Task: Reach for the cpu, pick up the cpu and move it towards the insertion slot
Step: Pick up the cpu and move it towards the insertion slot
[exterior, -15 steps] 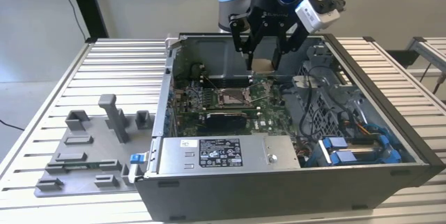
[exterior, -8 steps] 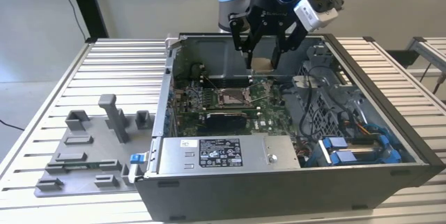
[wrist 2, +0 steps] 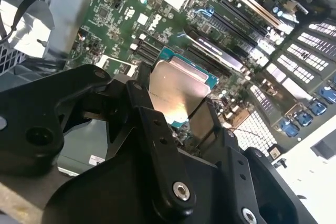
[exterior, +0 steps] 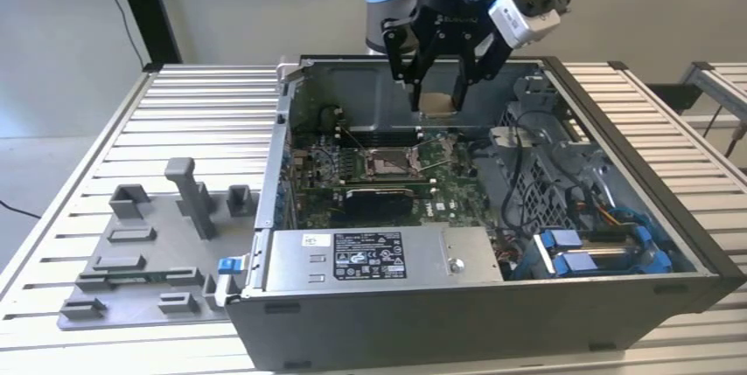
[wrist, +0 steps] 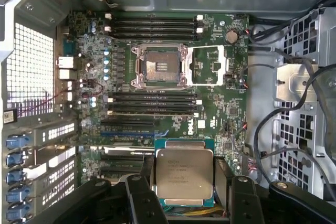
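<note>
The black two-fingered hand (exterior: pixel 440 100) hangs inside the open grey computer case (exterior: pixel 653 218), its fingers closed on the cpu (exterior: pixel 438 102), a small thin square chip with a silvery metal top and a teal-green edge. In both wrist views the chip sits clamped between the two finger pads by opposite edges, clear of the board below: cpu (wrist: pixel 184 173) in the first wrist view, cpu (wrist 2: pixel 176 87) in the second.

The insertion slot (exterior: pixel 387 162), a small square silver-framed socket with a dark centre, lies on the green motherboard (exterior: pixel 450 193) below the hand and a little toward the exterior view's left. In the first wrist view the slot (wrist: pixel 158 66) is well apart from the held chip, with rows of long black memory slots (wrist: pixel 149 104) between them, and its metal frame plate is swung open beside it, so the dark centre is bare.

Being square, the chip has no long axis; its flat face is turned toward the first wrist camera, and its edges run about parallel to the socket's frame
</note>
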Controlling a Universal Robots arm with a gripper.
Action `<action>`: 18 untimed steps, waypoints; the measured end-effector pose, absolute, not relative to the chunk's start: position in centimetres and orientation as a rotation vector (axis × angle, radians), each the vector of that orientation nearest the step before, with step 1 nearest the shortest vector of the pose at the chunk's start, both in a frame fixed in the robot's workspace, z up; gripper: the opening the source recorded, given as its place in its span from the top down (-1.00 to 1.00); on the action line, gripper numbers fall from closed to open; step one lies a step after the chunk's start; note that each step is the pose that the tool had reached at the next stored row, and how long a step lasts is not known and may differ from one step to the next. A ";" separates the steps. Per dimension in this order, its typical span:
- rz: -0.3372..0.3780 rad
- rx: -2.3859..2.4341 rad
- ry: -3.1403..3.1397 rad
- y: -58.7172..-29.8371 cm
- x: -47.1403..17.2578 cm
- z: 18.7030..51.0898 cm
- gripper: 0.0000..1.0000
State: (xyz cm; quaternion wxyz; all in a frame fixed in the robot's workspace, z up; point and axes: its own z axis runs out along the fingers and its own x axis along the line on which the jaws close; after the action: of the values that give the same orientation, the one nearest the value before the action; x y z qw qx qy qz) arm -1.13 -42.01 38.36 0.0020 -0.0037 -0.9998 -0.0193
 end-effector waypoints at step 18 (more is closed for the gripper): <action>-0.061 -0.011 -3.137 -40.7 -1.1 38.2 1.00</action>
State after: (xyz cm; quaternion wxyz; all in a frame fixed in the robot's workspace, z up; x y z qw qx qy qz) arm -1.13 -40.74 38.20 0.0020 -0.0037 -0.9998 -0.0193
